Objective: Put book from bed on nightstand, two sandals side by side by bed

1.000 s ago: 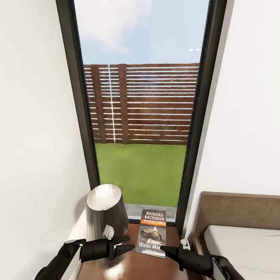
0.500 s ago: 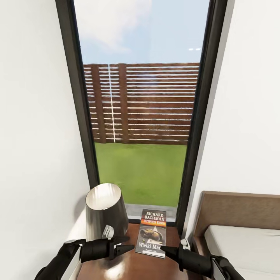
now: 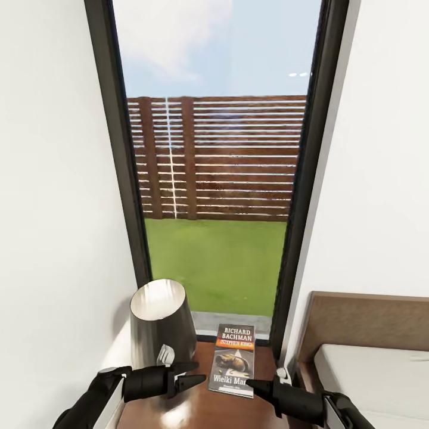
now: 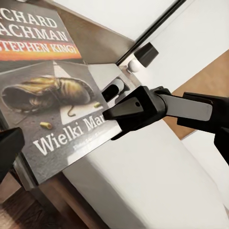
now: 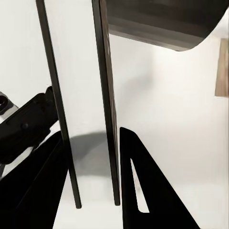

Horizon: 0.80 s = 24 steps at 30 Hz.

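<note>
A: Where's the book?

B: Thin dark grey paperback with white "Richard Bachman" lettering and an orange band (image 3: 234, 359) is held up by the right gripper above the glossy dark brown wooden nightstand (image 3: 202, 411), just under the tall black-framed window (image 3: 217, 161). Spine runs roughly front to back.

A: Anything on the nightstand?

B: Dark grey conical lamp shade with a pale inside (image 3: 162, 328), at the far left corner, just beside the book's left edge.

A: Grippers?

B: Left black gripper (image 3: 193, 374) hangs over the nightstand, tips close to the book's near left corner, fingers parted, nothing between them. Right black gripper (image 3: 253, 383) sits at the book's near right corner; its wrist view shows two black fingers (image 5: 143, 191) with the book gripped between them. In the left wrist view the right gripper (image 4: 112, 113) grips the book at the cover's edge.

A: Bed?

B: Pale grey-white mattress on a dark brown wooden frame with flat headboard (image 3: 369, 325), right of the nightstand, against the white wall.
</note>
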{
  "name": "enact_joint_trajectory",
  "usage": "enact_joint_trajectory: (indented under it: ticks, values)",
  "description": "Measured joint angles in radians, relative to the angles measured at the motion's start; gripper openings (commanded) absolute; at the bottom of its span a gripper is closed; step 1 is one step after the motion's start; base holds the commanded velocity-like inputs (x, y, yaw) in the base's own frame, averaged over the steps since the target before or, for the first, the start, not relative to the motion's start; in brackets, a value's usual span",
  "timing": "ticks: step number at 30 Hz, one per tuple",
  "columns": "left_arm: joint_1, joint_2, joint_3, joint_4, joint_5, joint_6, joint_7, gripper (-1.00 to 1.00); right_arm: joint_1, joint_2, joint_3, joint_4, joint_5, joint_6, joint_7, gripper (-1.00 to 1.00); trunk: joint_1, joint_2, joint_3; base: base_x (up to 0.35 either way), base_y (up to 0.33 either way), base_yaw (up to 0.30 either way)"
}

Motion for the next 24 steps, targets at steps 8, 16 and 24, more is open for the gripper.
enact_joint_trajectory:
  ticks: [8,16,24]
  values:
    - [0.0,0.0,0.0,0.0,0.0,0.0,0.0,1.0,0.0,0.0,-0.012,0.0,-0.003,0.003,-0.094,-1.0,0.031,-0.056,-0.025,0.0,0.0,0.0]
    - [0.0,0.001,0.0,0.0,0.0,0.0,0.0,1.0,0.0,0.0,-0.019,0.0,-0.045,0.005,-0.099,-1.0,0.061,-0.112,-0.05,0.0,0.0,0.0]
    - [0.0,0.001,0.0,0.0,0.0,0.0,0.0,1.0,0.0,0.0,-0.018,0.001,-0.095,0.006,-0.1,-1.0,0.092,-0.168,-0.075,0.0,0.0,0.0]
